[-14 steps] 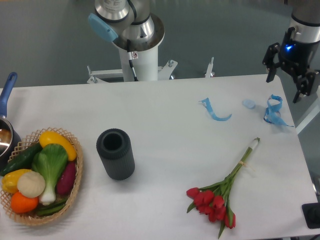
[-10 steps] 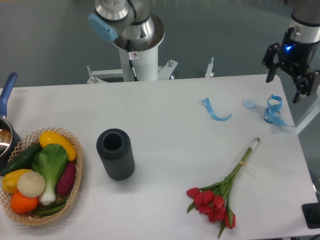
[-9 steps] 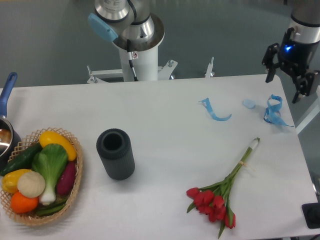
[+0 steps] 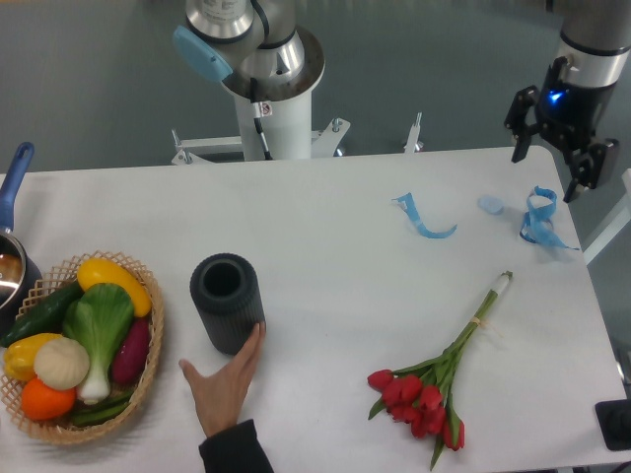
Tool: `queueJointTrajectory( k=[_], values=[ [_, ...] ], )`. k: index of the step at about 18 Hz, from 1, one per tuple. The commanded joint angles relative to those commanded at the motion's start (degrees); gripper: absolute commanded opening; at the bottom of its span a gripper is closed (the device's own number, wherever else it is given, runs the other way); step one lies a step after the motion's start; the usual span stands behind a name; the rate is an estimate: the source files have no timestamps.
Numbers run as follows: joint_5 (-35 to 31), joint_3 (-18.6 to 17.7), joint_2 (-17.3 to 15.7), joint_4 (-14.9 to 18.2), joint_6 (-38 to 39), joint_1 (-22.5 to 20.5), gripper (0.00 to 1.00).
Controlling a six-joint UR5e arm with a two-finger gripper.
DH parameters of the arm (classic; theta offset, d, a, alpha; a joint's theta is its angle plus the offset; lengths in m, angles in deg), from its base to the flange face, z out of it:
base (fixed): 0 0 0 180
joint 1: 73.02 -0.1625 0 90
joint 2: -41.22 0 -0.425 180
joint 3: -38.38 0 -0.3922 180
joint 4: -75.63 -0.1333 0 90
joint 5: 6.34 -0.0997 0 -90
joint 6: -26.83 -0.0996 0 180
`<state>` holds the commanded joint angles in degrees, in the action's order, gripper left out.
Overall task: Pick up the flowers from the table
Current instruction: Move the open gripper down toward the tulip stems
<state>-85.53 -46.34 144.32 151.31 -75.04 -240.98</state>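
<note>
Above the desk's [image 4: 325, 227] far right corner the end effector [image 4: 552, 158] is held wide and empty, well apart from the flowers [image 4: 434, 389], and no hand is near enough to be struck.

**Layout of the table**

We see the flowers [image 4: 434, 382] lying near-right on the table [image 4: 325, 227]. The ribbons [image 4: 485, 217] lie beyond them, with the gripper [image 4: 548, 166] above the far-right edge. The basket [image 4: 84, 347] sits near-left; the cylinder [image 4: 227, 302] stands between, a hand [image 4: 223, 384] touching its near side.
</note>
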Motion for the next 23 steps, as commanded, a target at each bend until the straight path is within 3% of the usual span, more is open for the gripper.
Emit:
queueJointTrajectory(
  k=[3, 8, 12, 18, 23],
  values=[
    [0.0, -1.2, 0.7, -0.8, 3.4, 2.5, 1.0],
    [0.0, -1.5, 6.6, -3.9, 13.9, 6.7, 1.0],
    [0.9, -1.5, 10.6, -10.6, 19.4, 8.4, 1.0],
    [1.2, -0.8, 15.6, -16.2, 20.1, 9.4, 1.0],
    [1.1, -1.1, 18.9, -17.6, 23.0, 10.8, 1.0]
  ],
)
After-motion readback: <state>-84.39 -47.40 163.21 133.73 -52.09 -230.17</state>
